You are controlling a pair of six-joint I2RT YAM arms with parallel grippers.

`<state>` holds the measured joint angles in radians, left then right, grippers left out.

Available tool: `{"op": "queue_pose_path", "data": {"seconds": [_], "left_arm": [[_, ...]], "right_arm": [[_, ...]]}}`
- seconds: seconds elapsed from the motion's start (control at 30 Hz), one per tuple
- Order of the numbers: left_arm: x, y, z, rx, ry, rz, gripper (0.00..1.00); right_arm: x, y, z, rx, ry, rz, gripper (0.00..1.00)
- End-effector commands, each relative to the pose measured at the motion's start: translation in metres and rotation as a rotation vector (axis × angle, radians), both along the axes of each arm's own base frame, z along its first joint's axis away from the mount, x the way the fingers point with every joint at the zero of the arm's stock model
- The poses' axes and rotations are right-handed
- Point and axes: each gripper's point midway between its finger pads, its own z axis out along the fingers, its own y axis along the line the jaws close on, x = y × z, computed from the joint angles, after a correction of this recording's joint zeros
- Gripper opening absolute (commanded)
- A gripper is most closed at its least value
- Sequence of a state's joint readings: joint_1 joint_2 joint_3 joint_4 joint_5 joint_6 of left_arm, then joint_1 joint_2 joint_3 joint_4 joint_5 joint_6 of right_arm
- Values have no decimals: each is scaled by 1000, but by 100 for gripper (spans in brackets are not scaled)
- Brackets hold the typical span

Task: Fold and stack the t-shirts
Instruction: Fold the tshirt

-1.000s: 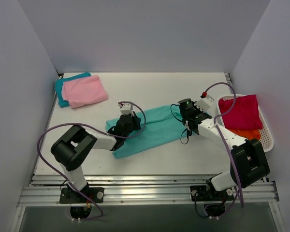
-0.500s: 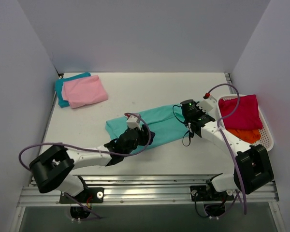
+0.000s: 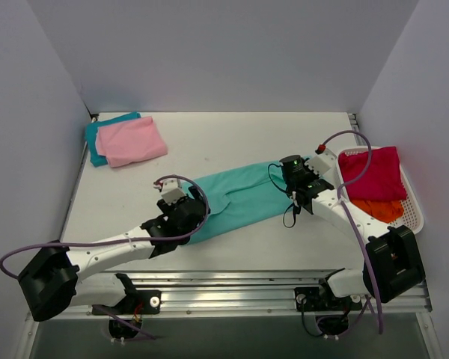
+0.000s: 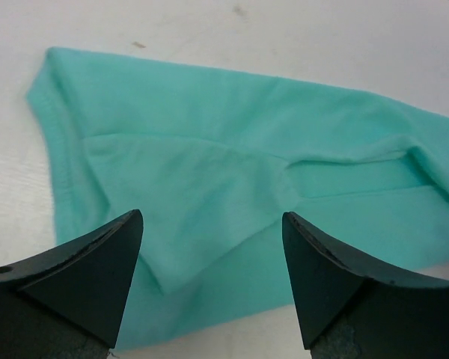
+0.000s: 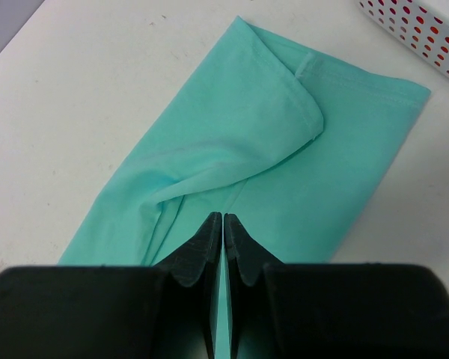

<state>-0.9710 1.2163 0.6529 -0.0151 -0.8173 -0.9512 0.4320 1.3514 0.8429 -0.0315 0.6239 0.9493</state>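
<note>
The mint green t-shirt [image 3: 239, 198] lies folded into a long strip slanting across the middle of the table. My left gripper [image 3: 198, 213] is at its near-left end, open, and in the left wrist view the gripper [image 4: 212, 217] has nothing between its fingers, with the mint cloth [image 4: 232, 134] flat below. My right gripper [image 3: 295, 185] is over the strip's far-right end; in the right wrist view it [image 5: 222, 217] is shut just above the cloth [image 5: 269, 127]. A folded pale pink t-shirt [image 3: 131, 140] rests on a teal one [image 3: 97, 134] at the back left.
A white basket with red dots [image 3: 413, 202] stands at the right edge and holds a crimson t-shirt [image 3: 370, 173] over an orange one [image 3: 382, 207]. Its corner [image 5: 419, 30] shows in the right wrist view. Grey walls enclose the table on three sides.
My left gripper has opened and let go of the mint shirt's left end, drawing back toward the near left. The right gripper has stayed shut and barely moved.
</note>
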Motion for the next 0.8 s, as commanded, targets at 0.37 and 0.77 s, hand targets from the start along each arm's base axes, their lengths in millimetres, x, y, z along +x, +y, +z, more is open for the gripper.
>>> {"op": "queue_pose_path", "data": {"seconds": [0.37,0.77], "left_arm": [[29,68,-75,-10,160,201,84],[46,66,-129,-44,254,200,76]], "right_arm": [[0,-4,3,-11,-21,-16,2],[0,-7,-3,-24,-8,-23,3]]}}
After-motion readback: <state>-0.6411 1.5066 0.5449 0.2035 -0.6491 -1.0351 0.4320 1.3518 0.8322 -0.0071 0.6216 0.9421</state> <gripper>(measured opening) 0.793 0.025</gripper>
